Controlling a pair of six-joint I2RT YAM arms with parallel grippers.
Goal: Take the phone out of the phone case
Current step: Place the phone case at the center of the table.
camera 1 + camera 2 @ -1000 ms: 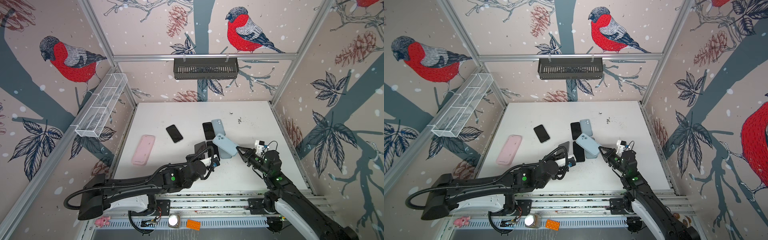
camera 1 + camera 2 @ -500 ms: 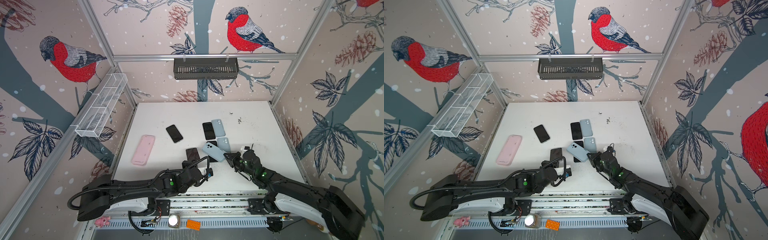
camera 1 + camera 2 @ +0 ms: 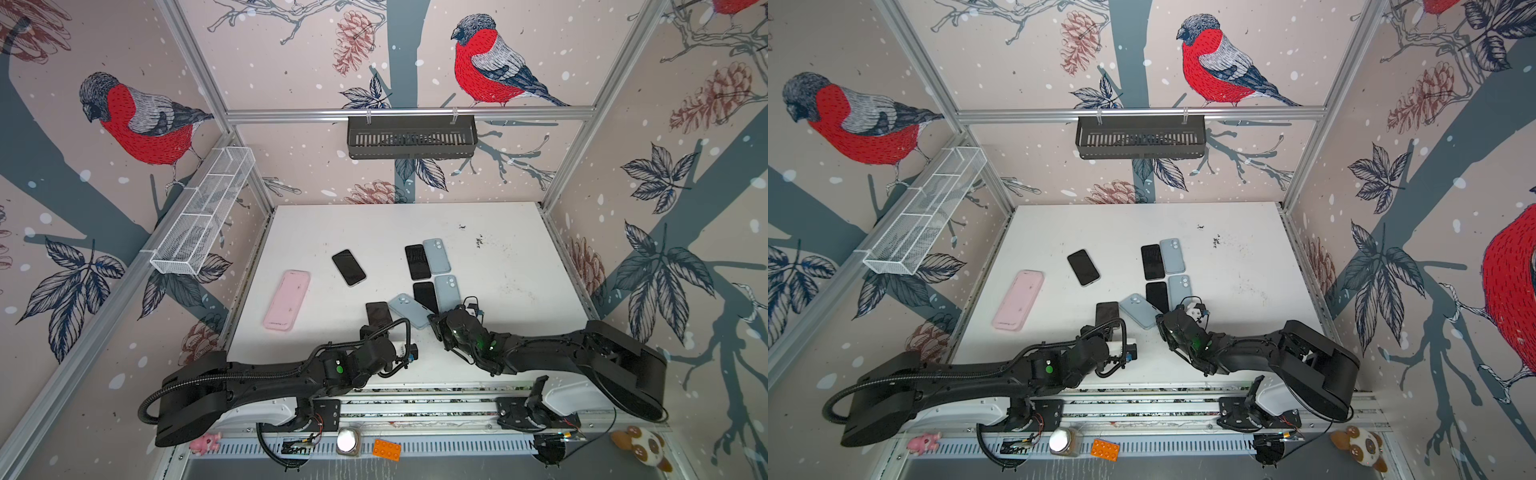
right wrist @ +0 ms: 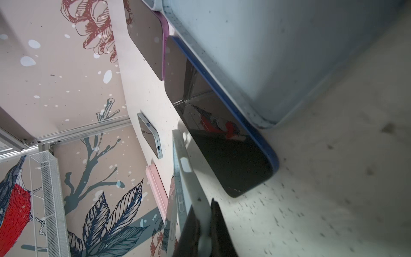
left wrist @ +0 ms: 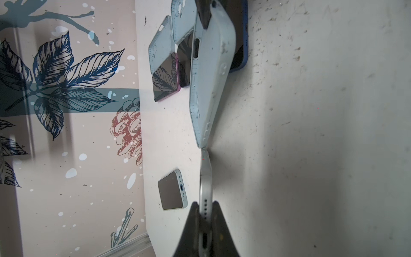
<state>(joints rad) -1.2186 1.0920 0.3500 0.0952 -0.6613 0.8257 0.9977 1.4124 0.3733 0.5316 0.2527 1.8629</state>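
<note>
Left claw (image 5: 205, 203) on phone (image 5: 205, 175), right claw (image 4: 204, 207) on case (image 4: 191, 184), both half-hidden overhead.

You are looking at a pale blue soft plastic phone case (image 3: 409, 311) and a black-screened phone with a silver metal edge (image 3: 378, 312), on a white tabletop (image 3: 511, 266) speckled with dark marks. The rounded rectangular silicone case (image 3: 287, 299) is plain pale blue, and the flat phone with a dark blue rim (image 4: 272, 158) has a glossy black face. Your beige wallpaper (image 3: 291, 62) carries red-breasted grey bullfinches, teal branches and rust-coloured pine cones.
</note>
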